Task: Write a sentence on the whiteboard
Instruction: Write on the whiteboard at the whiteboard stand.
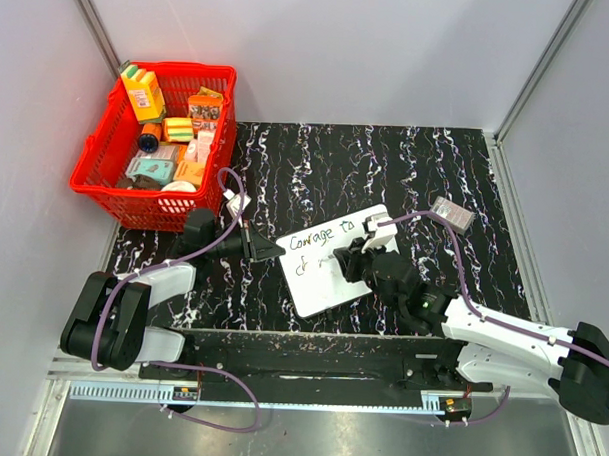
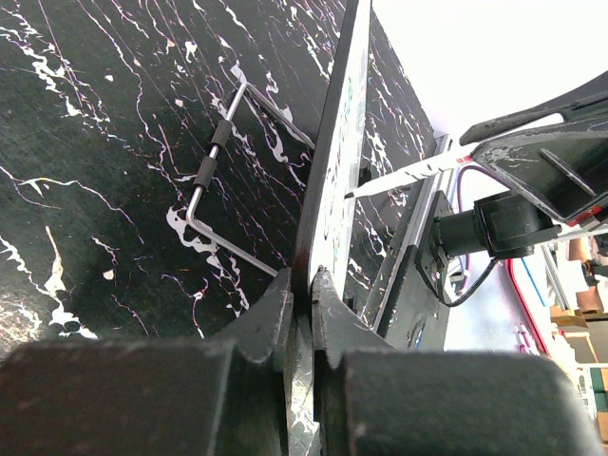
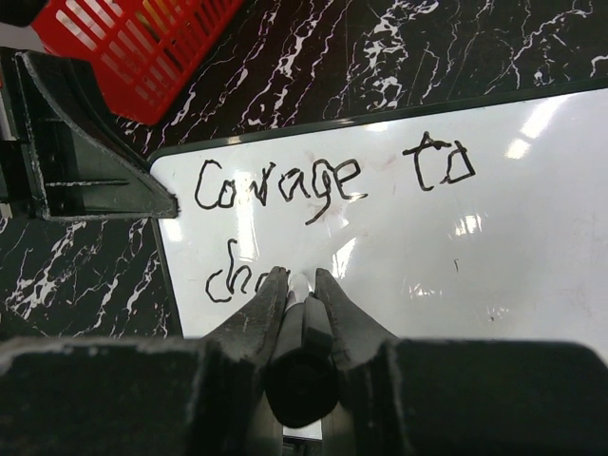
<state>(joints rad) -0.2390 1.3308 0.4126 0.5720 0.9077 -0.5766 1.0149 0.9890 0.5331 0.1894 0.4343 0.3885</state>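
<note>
Top external, table: one black table [image 1: 387, 161] with white marbling carries everything.
Basket: one red basket [image 1: 104, 171] stands at the far left corner, filled with small packages [image 1: 144, 94] too crowded to count.
Arms: two arms [image 1: 131, 317], the left one black and white at the near left and the right one reaching in from the near right. Both point at the board between them.
Board: one whiteboard [image 1: 318, 279] sits mid-table, turned at an angle, between the two grippers.
Left jaws: the left gripper [image 2: 309, 285] is pinched tight on the whiteboard's left edge, one finger on each face. In the left wrist view the board runs edge-on straight out from the jaws.
Right jaws: the right gripper [image 3: 294, 275] is clamped narrow around one marker [image 3: 302, 370], which stands over the board's middle, its tip at the white surface.
Bracket: one bent wire bracket [image 2: 214, 157] with two black sleeves shows by the board's dark side. I cannot tell whether it is attached.
Writing: the sentence [image 3: 323, 180] has two lines so far. "Courage to" is on top, two words, and "ch" starts the lower line, just left of the marker tip.
Block: one small grey block [image 1: 453, 213] lies right of the board, apart from it.
</note>
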